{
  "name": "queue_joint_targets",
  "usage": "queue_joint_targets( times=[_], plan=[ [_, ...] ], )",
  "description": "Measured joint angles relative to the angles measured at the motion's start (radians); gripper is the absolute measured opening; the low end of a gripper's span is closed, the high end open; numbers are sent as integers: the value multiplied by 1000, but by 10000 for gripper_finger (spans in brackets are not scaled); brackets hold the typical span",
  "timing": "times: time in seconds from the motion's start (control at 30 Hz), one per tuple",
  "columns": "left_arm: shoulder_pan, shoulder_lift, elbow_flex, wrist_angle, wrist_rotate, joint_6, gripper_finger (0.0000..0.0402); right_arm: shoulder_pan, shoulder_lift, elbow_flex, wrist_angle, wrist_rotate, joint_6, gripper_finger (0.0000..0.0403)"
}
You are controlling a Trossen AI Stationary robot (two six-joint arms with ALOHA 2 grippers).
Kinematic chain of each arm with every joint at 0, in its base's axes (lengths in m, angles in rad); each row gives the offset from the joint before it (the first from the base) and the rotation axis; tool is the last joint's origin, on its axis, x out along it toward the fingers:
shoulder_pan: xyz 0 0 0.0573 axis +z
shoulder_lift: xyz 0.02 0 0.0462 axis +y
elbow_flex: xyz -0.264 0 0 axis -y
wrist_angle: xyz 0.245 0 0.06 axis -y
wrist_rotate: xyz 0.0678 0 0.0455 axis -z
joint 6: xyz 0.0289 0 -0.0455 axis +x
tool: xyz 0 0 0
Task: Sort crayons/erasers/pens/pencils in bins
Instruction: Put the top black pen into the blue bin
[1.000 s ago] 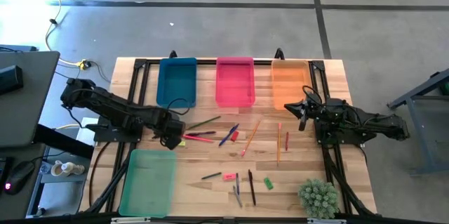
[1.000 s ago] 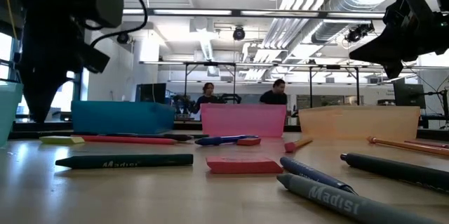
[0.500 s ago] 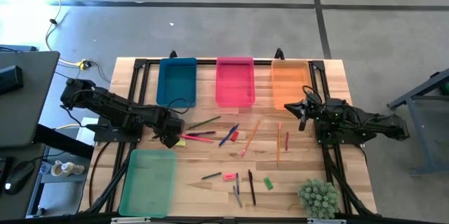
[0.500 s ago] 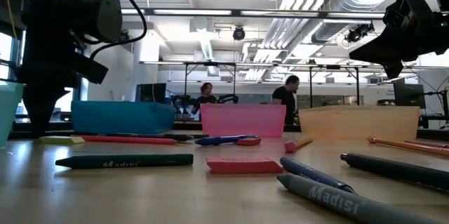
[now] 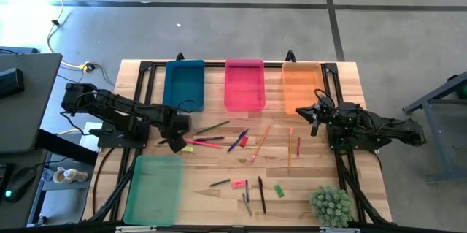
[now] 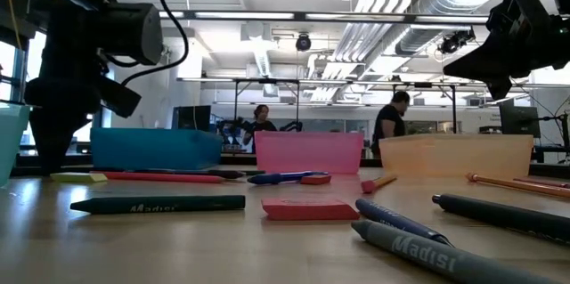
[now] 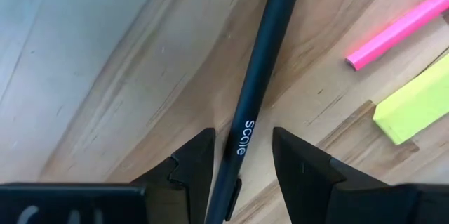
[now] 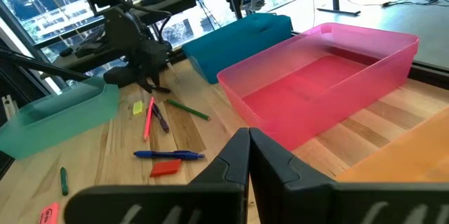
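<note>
I see a small green plant [image 5: 330, 205] on the bench [image 5: 350, 109] corner. Beyond, two people [image 6: 390, 122], perhaps at desks.

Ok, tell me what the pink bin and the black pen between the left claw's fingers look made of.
Pink bin: apparently translucent plastic, since light glows through its smooth walls. Black pen: probably matte plastic or rubbery coating; dull surface, no glare, white printed lettering.

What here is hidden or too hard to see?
- Black pen: left wrist view; its lower end is cut off by the bottom edge.
- Yellow eraser: cut off by the picture edge.
- Bins' insides: low view shows only outer walls, e.g. pink bin.
</note>
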Motion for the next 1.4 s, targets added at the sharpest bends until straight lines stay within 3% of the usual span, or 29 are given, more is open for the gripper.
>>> queue_joint_targets(
  times=[0.17, 0.63, 0.9, 1.4],
  plan=[
    [-2, 1, -1, -1, -5, 23, 117, 0, 0, 0, 0, 0, 0, 0],
    [-37, 1, -1, 3, -38, 62, 15, 0, 0, 0, 0, 0, 0, 0],
    [-37, 2, 6, 1, -29, 63, 13, 0, 0, 0, 0, 0, 0, 0],
    [-35, -138, 15, 64, 50, 15, 12, 0, 0, 0, 0, 0, 0, 0]
  ],
)
